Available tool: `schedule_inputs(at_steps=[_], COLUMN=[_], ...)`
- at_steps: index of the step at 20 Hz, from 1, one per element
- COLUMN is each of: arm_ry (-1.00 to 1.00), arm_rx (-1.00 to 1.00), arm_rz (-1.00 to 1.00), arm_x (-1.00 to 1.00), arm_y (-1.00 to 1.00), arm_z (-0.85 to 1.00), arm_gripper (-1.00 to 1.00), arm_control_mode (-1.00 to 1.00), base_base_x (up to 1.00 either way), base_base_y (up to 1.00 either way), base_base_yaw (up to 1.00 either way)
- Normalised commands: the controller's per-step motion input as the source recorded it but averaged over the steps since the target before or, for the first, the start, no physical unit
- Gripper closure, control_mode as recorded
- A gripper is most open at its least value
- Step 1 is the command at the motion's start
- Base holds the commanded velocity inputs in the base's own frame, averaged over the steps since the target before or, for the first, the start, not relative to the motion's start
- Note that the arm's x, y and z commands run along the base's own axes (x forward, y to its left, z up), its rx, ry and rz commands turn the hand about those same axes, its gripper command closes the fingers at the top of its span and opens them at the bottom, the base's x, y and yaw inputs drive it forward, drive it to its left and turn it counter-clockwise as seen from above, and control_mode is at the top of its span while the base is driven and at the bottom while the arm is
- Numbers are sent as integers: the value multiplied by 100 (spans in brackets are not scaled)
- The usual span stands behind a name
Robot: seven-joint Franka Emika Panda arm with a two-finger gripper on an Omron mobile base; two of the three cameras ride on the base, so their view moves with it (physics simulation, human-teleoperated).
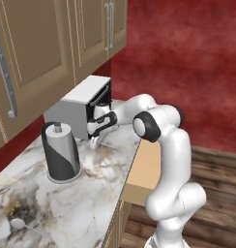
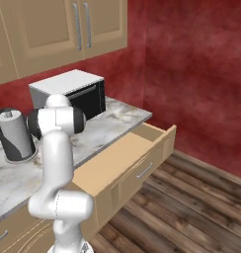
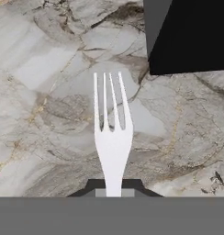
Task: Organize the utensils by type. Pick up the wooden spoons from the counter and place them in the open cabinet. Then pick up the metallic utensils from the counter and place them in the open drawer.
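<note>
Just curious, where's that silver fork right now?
In the hand view the fork sits between the gripper's fingertips, over the marble counter, tines pointing toward the dark toaster.

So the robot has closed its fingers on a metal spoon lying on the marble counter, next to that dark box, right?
Not quite. It is a fork, not a spoon: the hand view shows four tines pointing away from the gripper, which is shut on its handle. The rest holds: it is silver-grey metal, over the marble counter, beside the dark box.
</note>
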Motion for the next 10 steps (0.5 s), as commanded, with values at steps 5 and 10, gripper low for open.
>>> schedule_inputs(at_steps=[5, 10], arm_ry=[-1, -14], arm_rx=[0, 0], arm_rz=[0, 0], arm_x=[-72, -49], arm_y=[-29, -54], arm_z=[7, 49], arm_gripper=[100, 100], arm_control_mode=[-100, -100], base_base_x=[0, 0], base_base_y=[0, 0], base_base_yaw=[0, 0])
